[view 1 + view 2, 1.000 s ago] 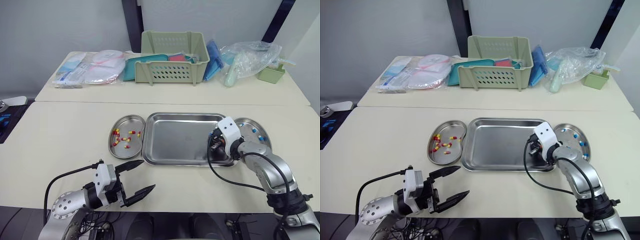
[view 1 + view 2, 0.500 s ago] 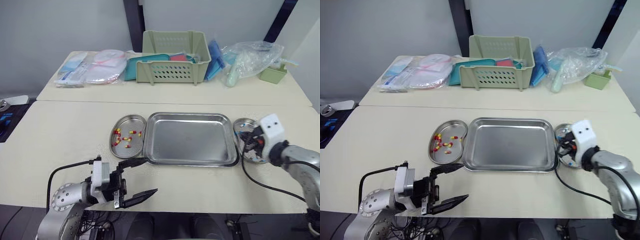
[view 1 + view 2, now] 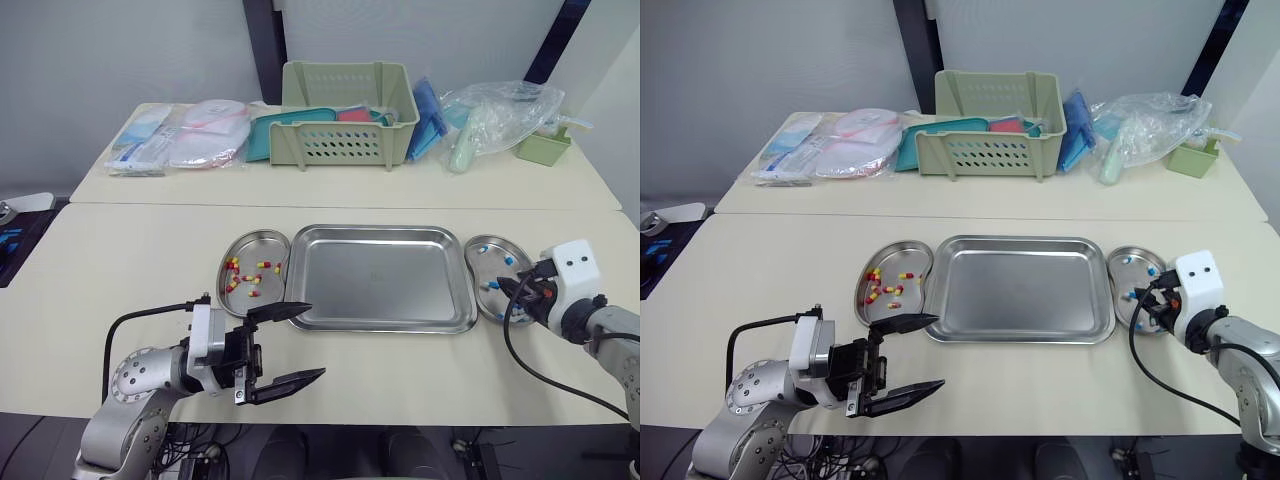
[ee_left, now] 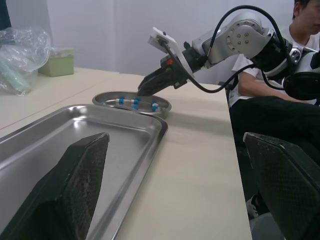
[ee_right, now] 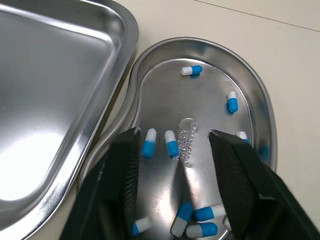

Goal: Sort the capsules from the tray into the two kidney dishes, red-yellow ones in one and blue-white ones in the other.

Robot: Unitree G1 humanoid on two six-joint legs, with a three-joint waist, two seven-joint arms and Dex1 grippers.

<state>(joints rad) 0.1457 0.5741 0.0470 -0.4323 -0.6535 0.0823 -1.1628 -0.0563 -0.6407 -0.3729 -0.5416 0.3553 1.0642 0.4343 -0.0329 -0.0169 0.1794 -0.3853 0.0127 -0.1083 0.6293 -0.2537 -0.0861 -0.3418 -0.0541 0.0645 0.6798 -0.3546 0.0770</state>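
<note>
The steel tray lies in the middle of the table with no capsule visible in it. At its left, one kidney dish holds several red-yellow capsules. The right kidney dish holds several blue-white capsules. My right gripper hovers low over this dish, open, with nothing gripped; a capsule lies on the dish floor under the gap. My left gripper stands wide open above the table near the tray's front left corner, empty.
On the far table stand a green basket, flat packets, a clear plastic bag and a small green box. A person sits beyond the table's right end.
My right gripper has travelled from the tray's right end to above the right dish, and its fingers have parted. The left gripper has shifted slightly toward the tray, still open.
</note>
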